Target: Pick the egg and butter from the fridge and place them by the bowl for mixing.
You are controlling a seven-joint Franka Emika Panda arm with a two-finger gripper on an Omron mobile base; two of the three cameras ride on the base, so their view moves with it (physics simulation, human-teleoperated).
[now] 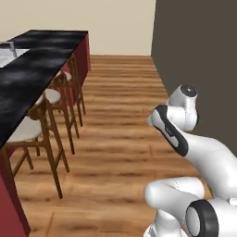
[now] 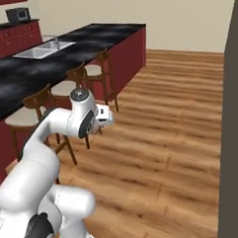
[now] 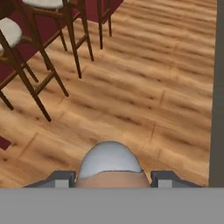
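Right now a dark wall sits on the arm's right, and the black island counter with stools lies left and ahead; bowl isn't spotted. Gripper is half-closed around the egg, so the carry goes counterward, away from the fridge.
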